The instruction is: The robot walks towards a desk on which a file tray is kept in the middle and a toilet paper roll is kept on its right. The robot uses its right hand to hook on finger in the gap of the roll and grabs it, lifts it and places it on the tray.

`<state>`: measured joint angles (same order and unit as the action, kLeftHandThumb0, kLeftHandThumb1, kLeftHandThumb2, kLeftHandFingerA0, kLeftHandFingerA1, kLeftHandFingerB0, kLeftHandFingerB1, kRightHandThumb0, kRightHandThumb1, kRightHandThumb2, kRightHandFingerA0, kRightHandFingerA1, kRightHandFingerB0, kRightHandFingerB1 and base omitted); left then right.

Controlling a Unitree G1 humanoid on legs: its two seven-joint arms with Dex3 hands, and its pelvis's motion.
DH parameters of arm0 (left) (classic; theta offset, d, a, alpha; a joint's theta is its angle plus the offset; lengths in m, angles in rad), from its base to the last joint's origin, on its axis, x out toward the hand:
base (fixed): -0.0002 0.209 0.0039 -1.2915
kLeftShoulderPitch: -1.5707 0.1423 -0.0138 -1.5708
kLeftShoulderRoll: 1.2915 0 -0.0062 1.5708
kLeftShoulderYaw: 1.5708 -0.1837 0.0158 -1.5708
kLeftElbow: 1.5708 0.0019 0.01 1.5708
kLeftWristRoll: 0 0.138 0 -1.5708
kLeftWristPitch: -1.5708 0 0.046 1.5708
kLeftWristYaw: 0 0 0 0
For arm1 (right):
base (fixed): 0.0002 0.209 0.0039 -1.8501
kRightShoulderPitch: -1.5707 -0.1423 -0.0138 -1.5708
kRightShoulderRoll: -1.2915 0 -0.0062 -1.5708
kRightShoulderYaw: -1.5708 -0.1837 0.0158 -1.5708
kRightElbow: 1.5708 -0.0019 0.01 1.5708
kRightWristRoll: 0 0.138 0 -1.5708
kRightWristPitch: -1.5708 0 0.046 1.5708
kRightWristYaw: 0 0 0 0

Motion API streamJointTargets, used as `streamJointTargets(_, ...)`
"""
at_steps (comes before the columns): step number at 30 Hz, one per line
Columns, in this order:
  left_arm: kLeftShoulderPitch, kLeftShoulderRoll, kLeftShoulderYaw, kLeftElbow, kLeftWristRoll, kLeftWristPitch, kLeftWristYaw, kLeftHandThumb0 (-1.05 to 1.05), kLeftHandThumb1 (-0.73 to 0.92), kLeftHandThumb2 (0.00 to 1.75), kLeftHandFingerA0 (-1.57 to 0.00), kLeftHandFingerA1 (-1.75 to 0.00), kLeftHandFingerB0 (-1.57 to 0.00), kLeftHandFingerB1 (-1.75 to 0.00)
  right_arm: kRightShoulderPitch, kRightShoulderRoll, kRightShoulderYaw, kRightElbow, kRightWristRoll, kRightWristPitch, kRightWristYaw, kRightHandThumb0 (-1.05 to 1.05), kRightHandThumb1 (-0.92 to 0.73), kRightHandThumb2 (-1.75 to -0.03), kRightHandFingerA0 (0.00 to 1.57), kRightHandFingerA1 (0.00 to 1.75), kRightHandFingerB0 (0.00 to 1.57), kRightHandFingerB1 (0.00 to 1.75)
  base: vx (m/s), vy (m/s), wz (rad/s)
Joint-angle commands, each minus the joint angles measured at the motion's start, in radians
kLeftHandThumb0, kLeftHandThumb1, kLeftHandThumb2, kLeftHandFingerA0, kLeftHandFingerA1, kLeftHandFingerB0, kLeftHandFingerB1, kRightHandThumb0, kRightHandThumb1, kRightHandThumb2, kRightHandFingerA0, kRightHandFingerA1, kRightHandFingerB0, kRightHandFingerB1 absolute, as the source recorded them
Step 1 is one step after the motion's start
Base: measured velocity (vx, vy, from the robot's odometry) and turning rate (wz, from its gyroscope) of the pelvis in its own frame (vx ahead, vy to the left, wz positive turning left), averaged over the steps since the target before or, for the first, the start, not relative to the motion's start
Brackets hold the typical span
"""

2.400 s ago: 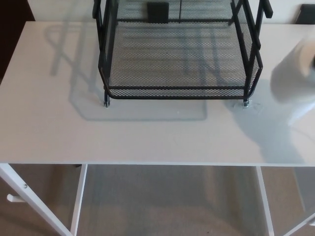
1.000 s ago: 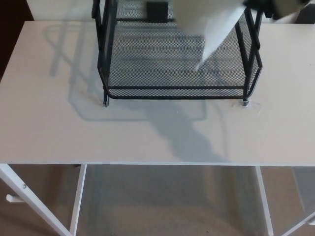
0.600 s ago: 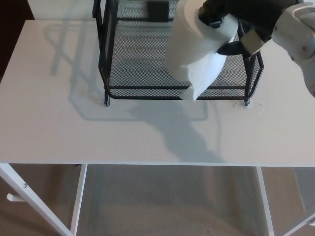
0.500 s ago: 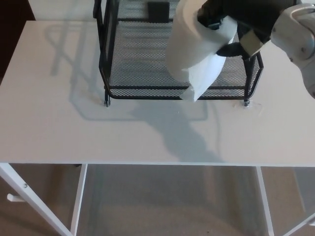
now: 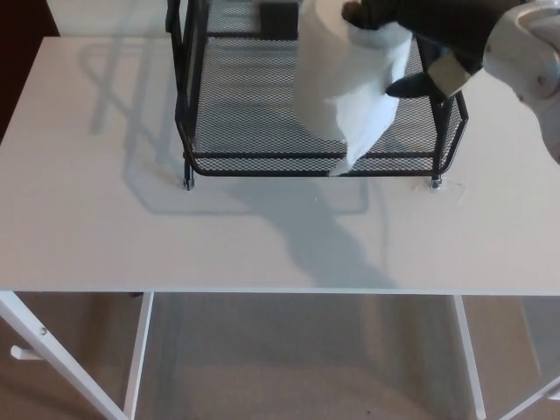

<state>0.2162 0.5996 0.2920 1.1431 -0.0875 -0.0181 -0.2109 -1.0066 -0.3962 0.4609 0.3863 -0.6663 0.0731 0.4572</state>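
Your right hand [image 5: 429,22] raised the roll [image 5: 337,83] slightly toward the frame's top since earlier, fingers hooked into it, over the tray [image 5: 254,164].

Beige carpet floor [image 5: 297,367] fills the near strip of the scene, shaded grey toward its middle. A dark brown patch [image 5: 16,70], too dim to identify, takes the far left corner. Beside it runs a pale wall strip [image 5: 105,16]. A small black block [image 5: 278,17] stands at the far edge, near the middle.
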Motion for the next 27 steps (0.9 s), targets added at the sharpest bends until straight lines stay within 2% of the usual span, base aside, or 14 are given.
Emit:
streamJointTargets(1, 0.015, 0.020, -0.004, -0.012, 0.010, -0.022, -0.001, -0.71, 0.86, 0.66, -0.63, -0.64, -0.24, -0.55, -0.057, -0.026, -0.005, 0.006, -0.006, -0.004, 0.061, -0.52, -0.61, -0.59, 0.81, 0.88, 0.16, 0.34, 0.00, 0.000, 0.00)
streamJointTargets(3, 0.006, 0.019, -0.006, -0.001, 0.012, -0.016, 0.005, -0.71, 0.86, 0.66, -0.60, -0.64, -0.24, -0.55, -0.088, -0.033, -0.005, 0.015, 0.003, -0.012, 0.093, -0.53, -0.61, -0.59, 0.76, 0.83, 0.14, 0.33, 0.00, 0.000, 0.00)
streamJointTargets(6, 0.020, 0.022, -0.013, -0.009, 0.021, -0.041, 0.005, -0.70, 0.87, 0.66, -0.66, -0.67, -0.26, -0.53, -0.142, -0.038, 0.003, 0.013, -0.001, 0.011, 0.160, -0.56, -0.60, -0.57, 0.68, 0.61, 0.12, 0.34, 0.00, 0.000, 0.00)
streamJointTargets(9, 0.018, 0.021, -0.010, -0.003, 0.016, -0.038, 0.004, -0.71, 0.87, 0.66, -0.66, -0.66, -0.25, -0.54, -0.150, -0.042, -0.007, 0.007, 0.016, -0.007, 0.162, -0.54, -0.56, -0.57, 0.70, 0.67, 0.17, 0.37, 0.00, 0.000, 0.00)
streamJointTargets(15, 0.015, 0.020, -0.007, -0.006, 0.012, -0.026, 0.006, -0.70, 0.86, 0.66, -0.65, -0.67, -0.26, -0.57, -0.184, -0.067, -0.036, -0.028, 0.048, -0.021, 0.210, -0.53, -0.56, -0.57, 0.70, 0.62, 0.20, 0.38, 0.00, 0.000, 0.00)
streamJointTargets(16, 0.017, 0.023, -0.013, -0.010, 0.019, -0.028, 0.010, -0.71, 0.87, 0.66, -0.66, -0.66, -0.29, -0.57, -0.206, -0.073, -0.049, -0.025, 0.060, -0.017, 0.232, -0.58, -0.47, -0.83, 0.69, 0.70, 0.15, 0.47, 0.00, 0.000, 0.00)
streamJointTargets(17, 0.017, 0.023, -0.012, -0.010, 0.017, -0.027, 0.005, -0.71, 0.86, 0.66, -0.60, -0.66, -0.27, -0.56, -0.220, -0.078, -0.061, -0.028, 0.068, -0.012, 0.252, -0.54, -0.58, -0.58, 0.72, 0.62, 0.20, 0.38, 0.00, 0.000, 0.00)
streamJointTargets(18, 0.018, 0.023, -0.006, -0.011, 0.008, -0.023, -0.004, -0.71, 0.86, 0.66, -0.60, -0.66, -0.27, -0.56, -0.228, -0.083, -0.070, -0.035, 0.077, -0.006, 0.271, -0.54, -0.58, -0.58, 0.72, 0.62, 0.20, 0.38, 0.00, 0.000, 0.00)
streamJointTargets(19, 0.007, 0.024, -0.015, 0.002, 0.020, -0.020, 0.009, -0.70, 0.87, 0.66, -0.66, -0.66, -0.27, -0.55, -0.251, -0.102, -0.105, -0.054, 0.101, 0.019, 0.301, -0.56, -0.48, -0.83, 0.70, 0.69, 0.19, 0.47, 0.00, 0.000, 0.00)
streamJointTargets(20, 0.011, 0.024, -0.014, -0.001, 0.018, -0.024, 0.002, -0.69, 0.88, 0.66, -0.61, -0.63, -0.26, -0.54, -0.269, -0.120, -0.117, -0.061, 0.107, 0.028, 0.327, -0.61, -0.51, -0.84, 0.64, 0.66, 0.19, 0.46, 0.00, 0.000, 0.00)
streamJointTargets(21, 0.011, 0.024, -0.014, -0.001, 0.018, -0.025, 0.001, -0.69, 0.88, 0.66, -0.61, -0.63, -0.26, -0.54, -0.271, -0.123, -0.120, -0.063, 0.108, 0.029, 0.332, -0.61, -0.51, -0.84, 0.64, 0.66, 0.19, 0.46, 0.00, 0.000, 0.00)
streamJointTargets(22, 0.010, 0.024, -0.013, 0.001, 0.017, -0.027, 0.002, -0.70, 0.87, 0.66, -0.63, -0.65, -0.26, -0.55, -0.282, -0.135, -0.147, -0.072, 0.131, 0.050, 0.352, -0.55, -0.62, -0.59, 0.70, 0.58, 0.24, 0.32, 0.00, 0.000, 0.00)
streamJointTargets(26, 0.010, 0.018, -0.015, 0.001, 0.020, -0.036, 0.010, -0.70, 0.87, 0.66, -0.62, -0.64, -0.27, -0.54, -0.312, -0.237, -0.299, -0.147, 0.211, 0.159, 0.419, -0.55, -0.64, -0.59, 0.67, 0.53, 0.25, 0.32, 0.00, 0.000, 0.00)
streamJointTargets(27, 0.009, 0.017, -0.017, 0.001, 0.022, -0.036, 0.018, -0.71, 0.87, 0.66, -0.64, -0.65, -0.27, -0.55, -0.286, -0.313, -0.379, -0.194, 0.227, 0.173, 0.410, -0.58, -0.66, -0.60, 0.62, 0.55, 0.23, 0.33, 0.00, 0.000, 0.00)
